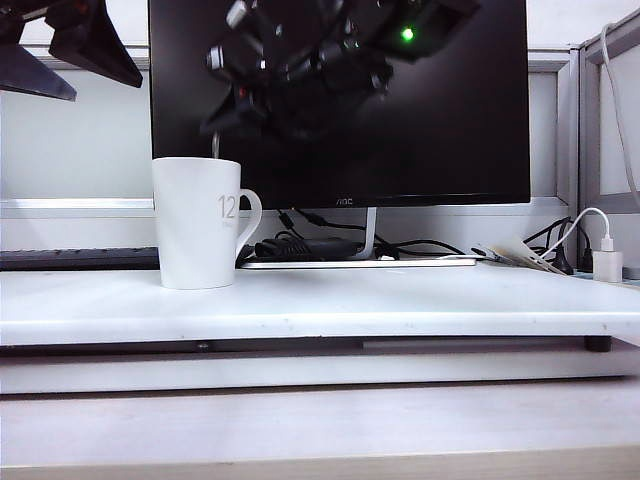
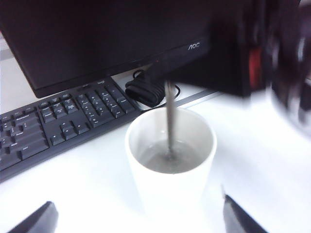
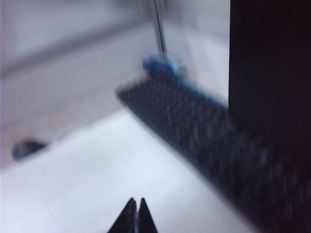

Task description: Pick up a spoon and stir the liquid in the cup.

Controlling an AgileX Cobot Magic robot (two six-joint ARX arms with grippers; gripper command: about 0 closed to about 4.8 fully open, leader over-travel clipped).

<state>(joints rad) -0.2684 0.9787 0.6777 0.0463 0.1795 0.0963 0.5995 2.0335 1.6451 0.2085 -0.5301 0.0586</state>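
The white cup (image 1: 195, 225) stands on the left part of the white desk shelf, its handle and a grey "12" facing right. In the left wrist view the cup (image 2: 170, 184) holds greyish liquid (image 2: 158, 164), and the thin spoon (image 2: 170, 121) stands upright in it. The spoon's handle (image 1: 216, 147) rises out of the rim to my right gripper (image 1: 212, 128), which reaches across from the right and is shut on it. In its own wrist view the right gripper (image 3: 135, 200) shows fingers pressed together, the spoon hidden. My left gripper (image 1: 108, 90) hangs open at the upper left, apart from the cup (image 2: 137, 206).
A black monitor (image 1: 400, 120) stands right behind the cup. A black keyboard (image 2: 53, 121) lies behind and left of it. A coiled black cable (image 1: 300, 248) sits by the monitor foot. A white charger (image 1: 607, 265) stands at the far right. The shelf edge (image 1: 400, 325) runs along the front.
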